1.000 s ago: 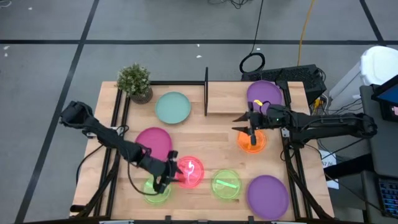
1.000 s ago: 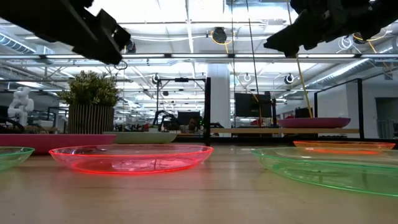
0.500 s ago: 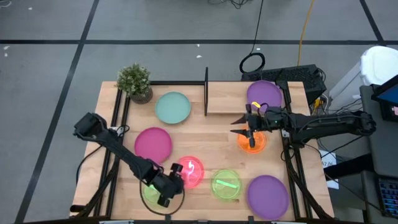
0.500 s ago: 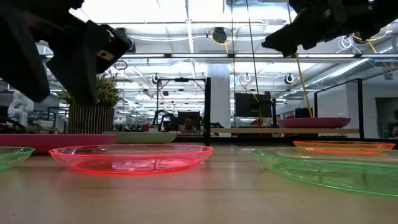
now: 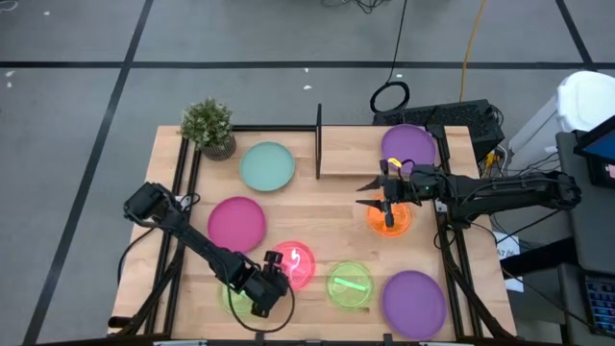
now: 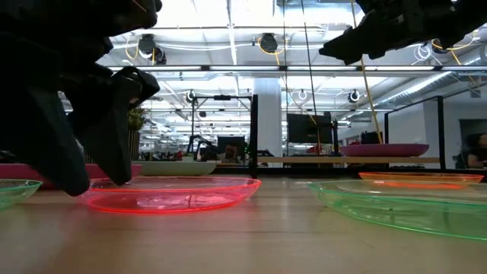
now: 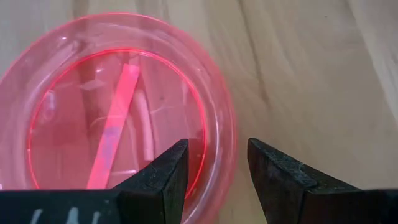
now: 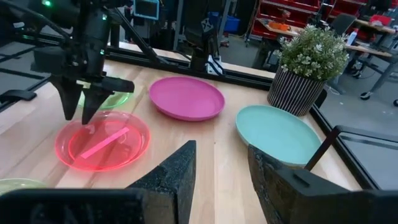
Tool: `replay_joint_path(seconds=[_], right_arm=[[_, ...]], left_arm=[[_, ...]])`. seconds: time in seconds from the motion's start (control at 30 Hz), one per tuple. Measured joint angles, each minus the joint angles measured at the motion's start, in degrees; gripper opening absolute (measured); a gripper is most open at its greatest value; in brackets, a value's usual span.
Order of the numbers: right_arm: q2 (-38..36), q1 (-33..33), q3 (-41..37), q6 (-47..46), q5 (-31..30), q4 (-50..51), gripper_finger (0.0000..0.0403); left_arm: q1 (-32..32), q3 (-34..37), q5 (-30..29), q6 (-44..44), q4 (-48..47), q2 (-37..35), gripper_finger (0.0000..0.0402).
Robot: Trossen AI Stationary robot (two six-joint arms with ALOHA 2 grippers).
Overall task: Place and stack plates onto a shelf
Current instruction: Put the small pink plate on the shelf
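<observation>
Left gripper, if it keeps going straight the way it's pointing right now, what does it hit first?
Most likely the rim of the pink plate. The left gripper has its open fingers either side of that edge, with bare tabletop just beyond. Contact is not clear yet.

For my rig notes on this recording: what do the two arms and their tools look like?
Both arms are dark, slim and jointed, with black cables trailing along them. The left tool ends in two black wedge-shaped fingers with a rough matte surface. The right tool has the same two dark wedge fingers, and a yellow accent shows near its wrist in the high view.
</observation>
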State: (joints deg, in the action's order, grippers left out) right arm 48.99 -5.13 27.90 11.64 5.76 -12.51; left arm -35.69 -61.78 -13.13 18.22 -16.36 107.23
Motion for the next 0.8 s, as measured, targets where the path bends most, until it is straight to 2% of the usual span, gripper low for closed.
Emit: replay_joint_path(seconds=[0.17, 0.3, 0.8], right_arm=[[0.0, 0.0, 0.0, 0.0, 0.0, -0.1, 0.013], [0.0, 0.0, 0.0, 0.2, 0.0, 0.0, 0.013], [0.0, 0.0, 0.0, 0.6, 0.2, 0.1, 0.013]], left_arm=[[-1.2, -0.1, -0.6, -1.5, -0.2, 1.1, 0.017], [-2.4, 0.0, -3.8, -4.4, -0.2, 1.8, 0.0164], [-3.2, 0.0, -7.5, -9.2, -0.2, 2.4, 0.0012]])
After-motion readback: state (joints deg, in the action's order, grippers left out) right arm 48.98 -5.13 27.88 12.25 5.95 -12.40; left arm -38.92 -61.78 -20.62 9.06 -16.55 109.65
